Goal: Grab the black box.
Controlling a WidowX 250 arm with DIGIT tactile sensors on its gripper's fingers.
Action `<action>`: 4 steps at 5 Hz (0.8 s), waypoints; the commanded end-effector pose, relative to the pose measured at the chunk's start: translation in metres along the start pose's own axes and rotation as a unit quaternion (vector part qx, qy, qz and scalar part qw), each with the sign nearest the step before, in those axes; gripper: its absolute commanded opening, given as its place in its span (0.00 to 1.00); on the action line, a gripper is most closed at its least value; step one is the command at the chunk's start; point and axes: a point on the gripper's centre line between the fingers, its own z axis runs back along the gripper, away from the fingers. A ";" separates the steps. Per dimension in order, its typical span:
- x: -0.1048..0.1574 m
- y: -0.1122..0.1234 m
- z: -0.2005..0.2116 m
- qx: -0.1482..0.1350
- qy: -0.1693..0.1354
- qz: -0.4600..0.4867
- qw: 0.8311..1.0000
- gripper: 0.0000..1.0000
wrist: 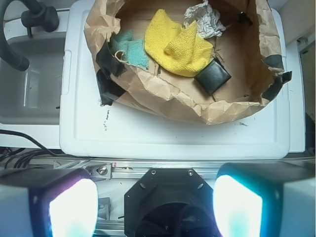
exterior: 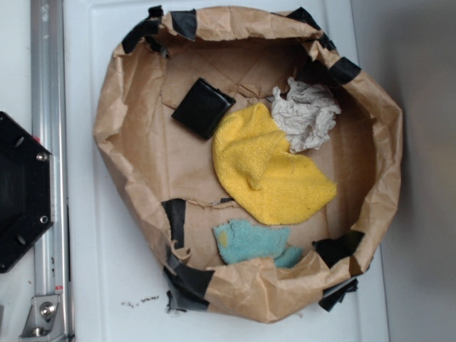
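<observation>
Wrist view: black box (wrist: 213,77) in paper bowl (wrist: 148,94), far beyond spread, empty jaws.

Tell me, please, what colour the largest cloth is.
Yellow cloth; clearest in the exterior view.

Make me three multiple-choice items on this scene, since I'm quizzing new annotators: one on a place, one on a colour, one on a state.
1. Where is the black box?
A. Inside the brown paper basket
B. On the metal rail
C. In the gripper

2. What colour is the cloth touching the box?
A. Red
B. Yellow
C. Purple

3. How is the gripper?
A. Shut on the box
B. Shut on a cloth
C. Open and holding nothing

Answers:
1 A, the box lies on the paper floor.
2 B, the yellow cloth meets its edge.
3 C, the wrist view shows the fingers apart, away from the basket.
</observation>
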 end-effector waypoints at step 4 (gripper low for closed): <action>0.093 0.064 -0.112 -0.009 0.081 -0.134 0.988 1.00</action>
